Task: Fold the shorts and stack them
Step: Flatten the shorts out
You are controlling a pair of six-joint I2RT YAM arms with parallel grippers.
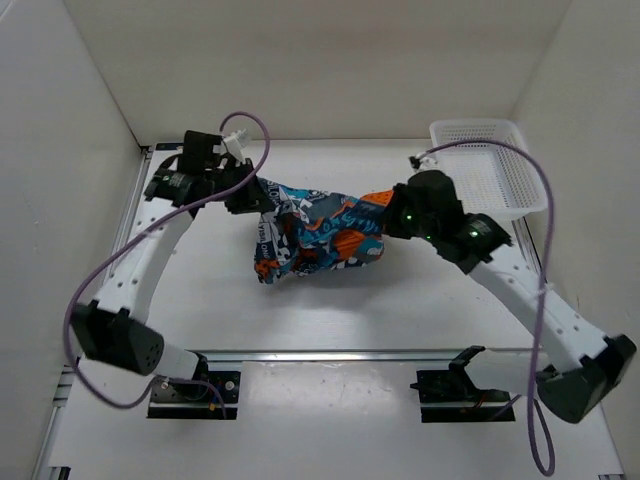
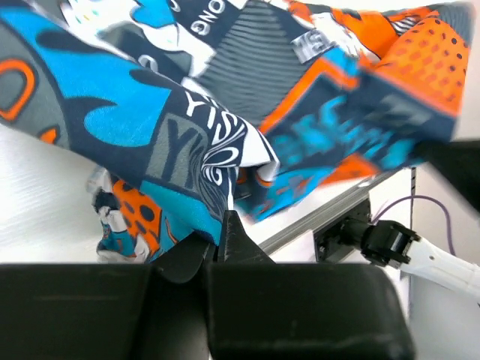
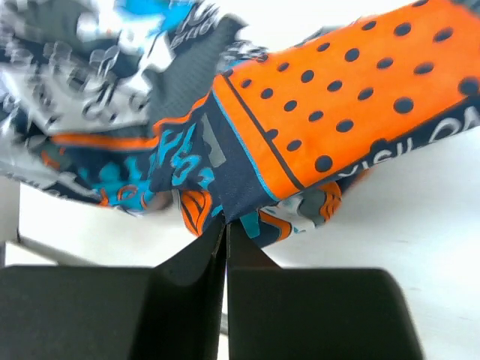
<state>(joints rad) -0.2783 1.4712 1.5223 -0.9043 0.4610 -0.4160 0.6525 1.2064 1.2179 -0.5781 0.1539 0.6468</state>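
Held up over the white table (image 1: 330,320), in the middle, are the shorts (image 1: 315,235), all bunched up and crumpled, with bright teal, orange and navy pictures on them. They hang between the two arms like a little hammock, higher at both ends and droopy in the middle. I cannot tell if the droopy part touches the table. The white basket (image 1: 470,127) sits at the far right corner, apart from the shorts, with nothing of the shorts in it. The left gripper (image 1: 255,195) is at the left end of the shorts, and its two fingers are pressed together with a bit of cloth pinched at the very tips. The right gripper (image 1: 395,215) is at the right end, and its fingers are pressed together too, nipping a navy edge right beside the orange patch with dark dots. I think the step in hand is the grab and spread: the shorts are not flat and no fold is made yet. The next move, I think, needs both arms to pull gently away from each other to open the cloth, then lay it down smooth. Both grips are only small pinches, so a hard tug could let the cloth slip out
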